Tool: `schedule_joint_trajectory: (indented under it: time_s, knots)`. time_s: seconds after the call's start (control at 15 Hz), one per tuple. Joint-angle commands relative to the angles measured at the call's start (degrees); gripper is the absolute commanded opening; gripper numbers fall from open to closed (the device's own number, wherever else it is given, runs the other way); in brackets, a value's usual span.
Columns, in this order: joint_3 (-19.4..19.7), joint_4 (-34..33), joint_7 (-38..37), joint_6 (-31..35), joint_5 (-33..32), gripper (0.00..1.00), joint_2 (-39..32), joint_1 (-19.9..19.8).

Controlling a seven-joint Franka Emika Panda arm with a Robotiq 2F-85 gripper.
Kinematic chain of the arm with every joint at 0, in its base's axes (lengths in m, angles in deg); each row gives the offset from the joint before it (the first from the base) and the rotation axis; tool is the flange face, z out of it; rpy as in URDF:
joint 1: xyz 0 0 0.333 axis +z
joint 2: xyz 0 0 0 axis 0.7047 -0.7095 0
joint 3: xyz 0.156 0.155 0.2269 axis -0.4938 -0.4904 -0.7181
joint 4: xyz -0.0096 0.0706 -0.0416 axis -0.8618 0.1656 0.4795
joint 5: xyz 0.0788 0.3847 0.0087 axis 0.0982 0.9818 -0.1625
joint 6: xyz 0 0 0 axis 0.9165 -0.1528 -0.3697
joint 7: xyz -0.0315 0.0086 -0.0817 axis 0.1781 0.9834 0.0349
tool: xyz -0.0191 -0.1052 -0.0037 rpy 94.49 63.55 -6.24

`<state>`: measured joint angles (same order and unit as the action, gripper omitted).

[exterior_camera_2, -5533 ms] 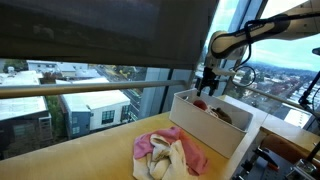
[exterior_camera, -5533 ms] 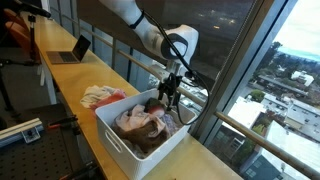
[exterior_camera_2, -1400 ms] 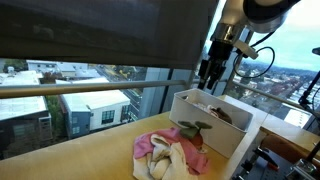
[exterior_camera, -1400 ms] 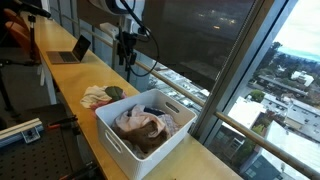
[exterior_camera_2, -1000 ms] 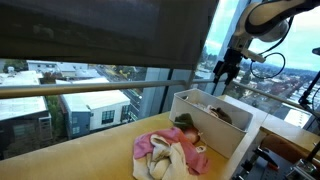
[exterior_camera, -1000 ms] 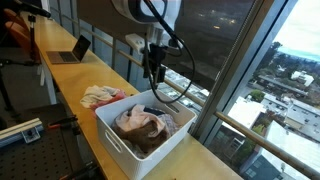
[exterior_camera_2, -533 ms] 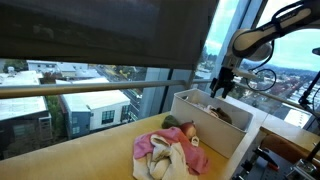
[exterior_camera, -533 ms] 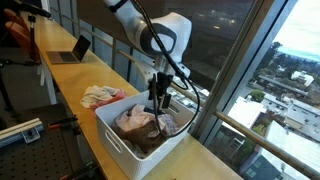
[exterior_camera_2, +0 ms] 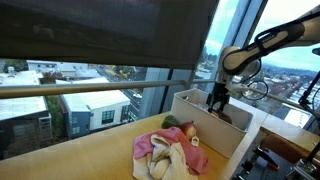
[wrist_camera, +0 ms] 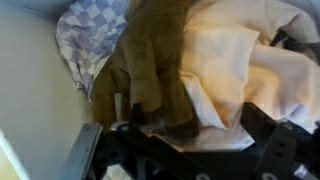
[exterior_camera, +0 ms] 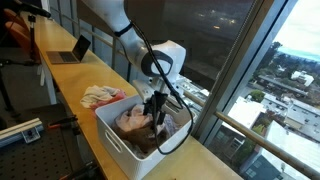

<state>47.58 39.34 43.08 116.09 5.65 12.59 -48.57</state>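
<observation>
1. Since the wrist cam is basically buried in laundry, I'll start big: the long wooden table (exterior_camera: pixel 60 75) runs along the window wall and carries everything.
2. Arm (exterior_camera: pixel 112 18) comes in from above and bends down into the white bin (exterior_camera: pixel 112 140), which sits on the table near the glass. Both exterior views show the bin (exterior_camera_2: pixel 190 108) stuffed with fabric.
3. Loose pile of clothes (exterior_camera_2: pixel 170 152), pink and cream, lies on the table just beside the bin, outside it.
4. Laptop (exterior_camera: pixel 72 50) sits open further down the table, well apart from the bin.
5. Inside the bin, a cream cloth (wrist_camera: pixel 240 70) fills the right side of the wrist view.
6. Brown stuffed animal (wrist_camera: pixel 155 60) is the one I'm on: it lies crumpled in the bin, draped over the cream cloth, running from the top of the wrist view down to the dark hardware at the bottom edge.
7. Blue checkered cloth (wrist_camera: pixel 90 35) is bunched between the brown stuffed animal and the pale bin wall.
8. Fingers (exterior_camera: pixel 155 113) are down among the clothes in the bin, right at the brown stuffed animal. They're spread, not pinched on it.
</observation>
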Motion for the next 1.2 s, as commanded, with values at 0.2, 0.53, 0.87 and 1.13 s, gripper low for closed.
schedule_joint_trajectory:
  time_s: [0.2, 0.53, 0.87, 1.13]
  knots:
    - [0.9, -2.8, -0.9, 0.1, -2.3, 1.00, -5.4, 0.9]
    - [0.2, -3.6, -0.1, -1.1, -1.3, 0.74, -6.8, 0.5]
    - [-0.4, -3.7, 0.2, -2.4, -0.5, 0.37, -5.6, 0.5]
    - [-0.5, -4.1, 0.1, -3.8, -0.1, 0.08, -4.6, 0.4]
